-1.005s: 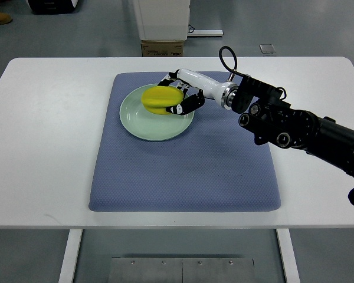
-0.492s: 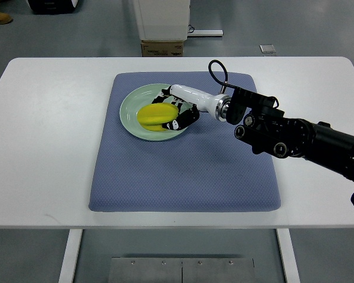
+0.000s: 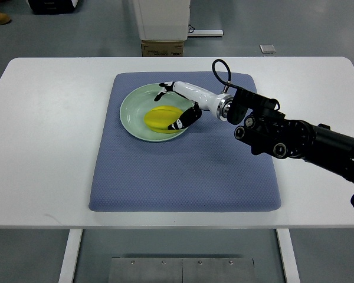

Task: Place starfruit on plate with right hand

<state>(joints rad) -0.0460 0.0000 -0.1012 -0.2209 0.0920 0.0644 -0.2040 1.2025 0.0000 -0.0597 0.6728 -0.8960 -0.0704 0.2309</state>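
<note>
On the white table, the robot hand seems spread, released over the starfruit on the plate

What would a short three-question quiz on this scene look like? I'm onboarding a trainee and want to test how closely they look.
1. True or false: the starfruit lies inside the plate.
2. What does the plate rest on? A) the bare white table B) the blue-grey mat C) a cardboard box
3. Fill in: the right hand has its fingers ____ around the fruit, thumb side near the plate's front rim.

Key
1. True: the yellow fruit sits within the pale green plate.
2. B: the mat covers the middle of the table.
3. Spread: the fingers look opened, no longer closed on the fruit.
</note>
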